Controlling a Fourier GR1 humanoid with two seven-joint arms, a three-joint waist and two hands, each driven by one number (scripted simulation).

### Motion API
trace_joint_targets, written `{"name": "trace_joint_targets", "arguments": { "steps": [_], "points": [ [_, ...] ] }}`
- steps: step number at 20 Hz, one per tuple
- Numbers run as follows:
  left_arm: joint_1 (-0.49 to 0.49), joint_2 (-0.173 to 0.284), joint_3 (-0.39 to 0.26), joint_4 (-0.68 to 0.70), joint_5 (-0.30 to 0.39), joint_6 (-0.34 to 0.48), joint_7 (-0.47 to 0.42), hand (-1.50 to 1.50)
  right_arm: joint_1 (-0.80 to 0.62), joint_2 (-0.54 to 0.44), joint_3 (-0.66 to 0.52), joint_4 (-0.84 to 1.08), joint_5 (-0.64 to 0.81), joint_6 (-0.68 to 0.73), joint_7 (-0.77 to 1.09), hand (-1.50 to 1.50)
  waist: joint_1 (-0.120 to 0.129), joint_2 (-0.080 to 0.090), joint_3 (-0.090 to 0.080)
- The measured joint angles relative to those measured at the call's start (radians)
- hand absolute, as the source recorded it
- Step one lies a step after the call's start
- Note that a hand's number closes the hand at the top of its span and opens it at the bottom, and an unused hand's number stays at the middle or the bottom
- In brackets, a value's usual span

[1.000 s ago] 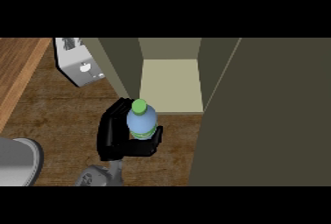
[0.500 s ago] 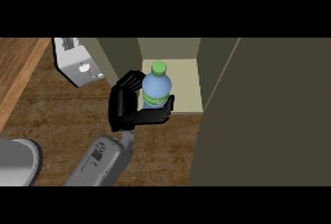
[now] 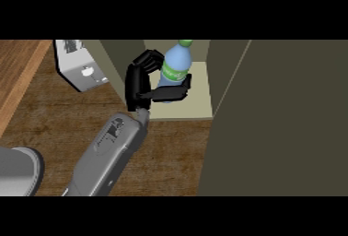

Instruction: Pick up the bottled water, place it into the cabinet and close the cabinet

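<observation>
**Water bottle held inside the cabinet opening**

Water bottle [image 3: 175, 67]: pale blue clear body, green cap at the top, green label band round the middle. It stands nearly upright, leaning slightly with the cap towards the back of the cabinet [image 3: 197, 99]. Its lower part is over the cabinet's pale shelf floor, at the left side of the opening near the left wall. Whether the base touches the shelf cannot be told; the hand hides it.

One hand [image 3: 146, 85] shows, black, on a grey forearm [image 3: 108, 154] that comes up from the lower edge of the view. Which arm it is cannot be settled from this view; it enters left of centre. The fingers [image 3: 148, 60] curl round the left side of the bottle, and the thumb [image 3: 168, 93] crosses in front of its lower part. The hand is closed on the bottle, gripping it.

The cabinet door [image 3: 285, 120], dark olive, stands open and fills the right side of the view.

On the wooden counter [image 3: 61, 120], a white toaster [image 3: 78, 69] sits just left of the cabinet's left wall. A grey rounded object [image 3: 17, 170] shows at the counter's lower left edge, cut off by the frame.
</observation>
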Motion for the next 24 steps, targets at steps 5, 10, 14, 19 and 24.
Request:
{"name": "trace_joint_targets", "arguments": {
  "steps": [5, 10, 14, 19, 24],
  "points": [
    [-0.081, 0.005, 0.027, 0.163, 0.003, 0.013, -0.045, 1.5, -0.003, -0.001, 0.0, -0.003, -0.006, 0.0, -0.003, -1.5, -0.004, 0.001, 0.0],
    [-0.182, 0.005, 0.076, 0.334, 0.002, 0.019, -0.084, 1.5, -0.002, -0.001, 0.004, -0.003, -0.012, -0.001, -0.009, -1.5, -0.009, 0.002, 0.0],
    [-0.244, 0.0, 0.083, 0.461, -0.017, 0.052, -0.108, 1.5, -0.001, -0.002, 0.006, 0.0, -0.019, 0.005, -0.019, -1.5, -0.012, 0.004, 0.0],
    [-0.306, 0.001, 0.081, 0.601, -0.038, 0.102, -0.116, 1.5, -0.013, 0.001, 0.004, 0.001, -0.026, 0.007, -0.01, -1.5, -0.017, 0.006, 0.0],
    [-0.33, -0.001, 0.108, 0.712, -0.013, 0.113, -0.181, 1.5, -0.007, -0.002, 0.012, 0.001, -0.029, 0.006, -0.024, -1.5, -0.028, 0.009, -0.001]
  ]
}}
